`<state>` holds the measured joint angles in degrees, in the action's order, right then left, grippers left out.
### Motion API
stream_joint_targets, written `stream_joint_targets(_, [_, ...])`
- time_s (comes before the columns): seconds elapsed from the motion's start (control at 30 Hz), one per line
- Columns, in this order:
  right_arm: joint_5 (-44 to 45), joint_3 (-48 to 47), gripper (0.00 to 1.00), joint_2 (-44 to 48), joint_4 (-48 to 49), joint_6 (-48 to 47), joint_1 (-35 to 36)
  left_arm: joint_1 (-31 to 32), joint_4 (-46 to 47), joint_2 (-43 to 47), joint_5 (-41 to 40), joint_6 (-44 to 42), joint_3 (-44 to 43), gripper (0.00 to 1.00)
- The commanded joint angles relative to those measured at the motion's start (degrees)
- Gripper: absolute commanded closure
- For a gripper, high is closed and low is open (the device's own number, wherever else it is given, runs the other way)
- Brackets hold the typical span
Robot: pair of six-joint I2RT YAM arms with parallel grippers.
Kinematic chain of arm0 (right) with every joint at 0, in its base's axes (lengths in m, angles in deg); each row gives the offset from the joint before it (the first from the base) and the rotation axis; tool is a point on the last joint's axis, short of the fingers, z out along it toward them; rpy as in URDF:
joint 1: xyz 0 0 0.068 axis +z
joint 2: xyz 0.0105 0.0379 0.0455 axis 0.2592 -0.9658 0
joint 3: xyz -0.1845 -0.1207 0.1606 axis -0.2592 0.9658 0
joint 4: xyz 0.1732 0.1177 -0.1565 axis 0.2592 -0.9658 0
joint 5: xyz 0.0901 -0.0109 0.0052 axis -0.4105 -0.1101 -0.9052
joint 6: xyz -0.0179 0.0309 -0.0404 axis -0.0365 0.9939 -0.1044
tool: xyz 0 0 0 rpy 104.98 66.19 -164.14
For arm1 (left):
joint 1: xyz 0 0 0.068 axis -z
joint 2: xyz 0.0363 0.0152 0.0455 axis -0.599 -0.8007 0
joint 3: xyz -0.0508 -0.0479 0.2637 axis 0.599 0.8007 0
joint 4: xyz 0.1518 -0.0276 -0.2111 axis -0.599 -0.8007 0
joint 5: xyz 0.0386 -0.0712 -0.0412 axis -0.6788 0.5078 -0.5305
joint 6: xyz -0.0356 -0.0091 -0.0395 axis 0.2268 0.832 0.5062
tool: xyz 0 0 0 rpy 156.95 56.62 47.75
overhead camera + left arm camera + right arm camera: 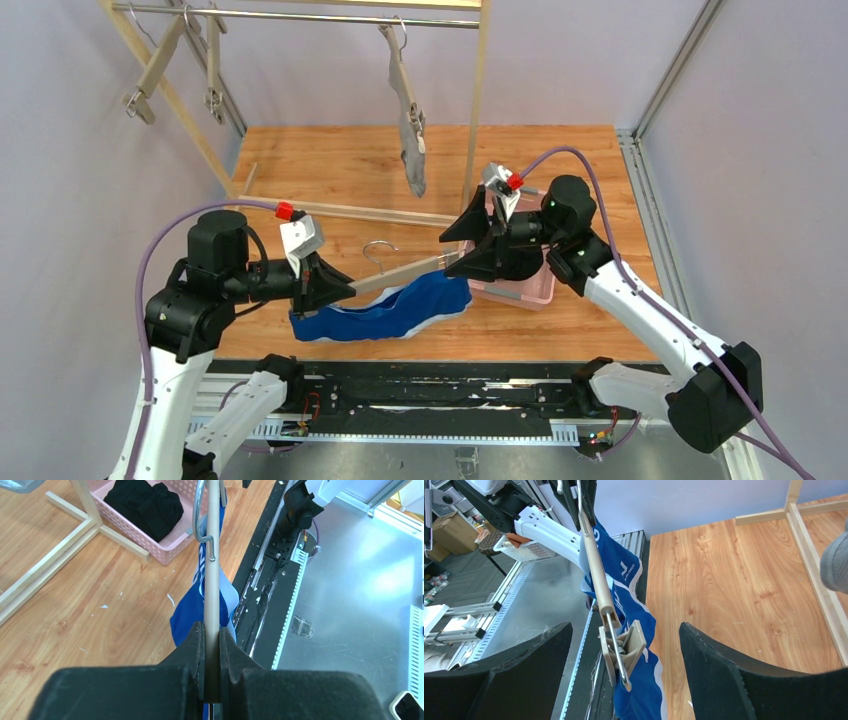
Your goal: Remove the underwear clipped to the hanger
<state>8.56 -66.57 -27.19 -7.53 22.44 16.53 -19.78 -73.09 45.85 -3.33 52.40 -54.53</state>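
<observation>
Top external, centre frame: left pincer [338, 287] clamps the hanger [398, 273] bar, steadying it; blue underwear [400, 312] dangles below, while right pincer [624, 630] gapes wide either side of the clip [623, 652], seemingly ready to squeeze.

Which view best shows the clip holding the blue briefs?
Right wrist: the clip sits close, unobstructed, on the blue briefs between the open right gripper. Top external hides it behind that gripper; left wrist shows the hanger bar, no clip.
</observation>
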Motion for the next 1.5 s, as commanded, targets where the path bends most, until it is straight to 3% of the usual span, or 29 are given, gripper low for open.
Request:
stream_joint_targets(0.0, [1.30,-2.87,0.23,0.04,0.50,-0.97,1.41,0.30,2.74,0.08,0.76,0.40,0.80,1.00])
stream_joint_targets(0.07, [1.23,-3.28,0.44,-0.07,-0.38,-1.81,1.81,0.30,3.28,0.18,0.93,0.74,1.16,1.00])
stream_joint_targets(0.13, [1.49,-4.08,0.76,-0.40,-2.51,-2.90,2.00,0.30,3.71,0.16,0.94,0.96,1.37,1.00])
stream_joint_targets(0.2, [1.86,-4.65,0.96,-0.67,-5.07,-4.46,2.06,0.30,4.09,0.19,0.90,1.31,1.32,1.00])
stream_joint_targets(0.37, [2.22,-4.18,1.00,-0.09,-5.99,-5.67,2.13,0.30,4.90,0.15,0.78,2.01,1.09,1.00])
stream_joint_targets(0.43, [3.76,-4.16,0.97,0.42,-6.74,-6.30,2.12,0.25,5.02,0.15,0.91,2.13,0.91,1.00])
stream_joint_targets(0.5, [5.48,-4.62,0.57,0.89,-8.58,-7.32,2.07,0.30,5.07,0.18,0.98,2.21,0.74,1.00])
stream_joint_targets(0.53, [6.43,-4.66,0.42,1.26,-8.77,-7.62,2.11,0.30,5.04,0.15,1.03,2.32,0.60,1.00])
stream_joint_targets(0.57, [7.92,-4.63,0.33,1.82,-9.10,-8.00,2.09,0.28,5.03,0.20,0.99,2.46,0.42,1.00])
stream_joint_targets(0.6, [9.71,-4.67,0.30,2.46,-9.27,-8.37,2.06,0.30,5.03,0.27,1.00,2.46,0.28,1.00])
stream_joint_targets(0.77, [18.94,-3.85,0.27,7.15,-9.35,-9.57,2.09,0.30,5.03,0.18,0.96,2.54,-0.43,1.00])
stream_joint_targets(0.93, [33.78,1.30,0.27,17.03,-7.52,-10.18,2.08,0.28,6.12,0.13,-0.13,3.52,-2.11,1.00])
stream_joint_targets(1.07, [35.98,5.84,0.23,23.75,-4.86,-8.75,2.06,0.30,11.34,0.70,0.01,7.05,-1.95,1.00])
stream_joint_targets(1.2, [30.20,7.12,0.23,23.34,-2.33,-4.31,2.22,0.30,23.96,1.74,0.90,14.15,0.70,1.00])
stream_joint_targets(1.4, [28.55,11.10,0.23,21.07,9.42,0.27,4.49,0.30,54.66,3.32,4.56,35.26,11.44,1.00])
stream_joint_targets(1.47, [28.53,11.17,0.23,19.62,11.64,0.37,5.52,0.30,58.59,3.16,4.50,38.27,12.58,1.00])
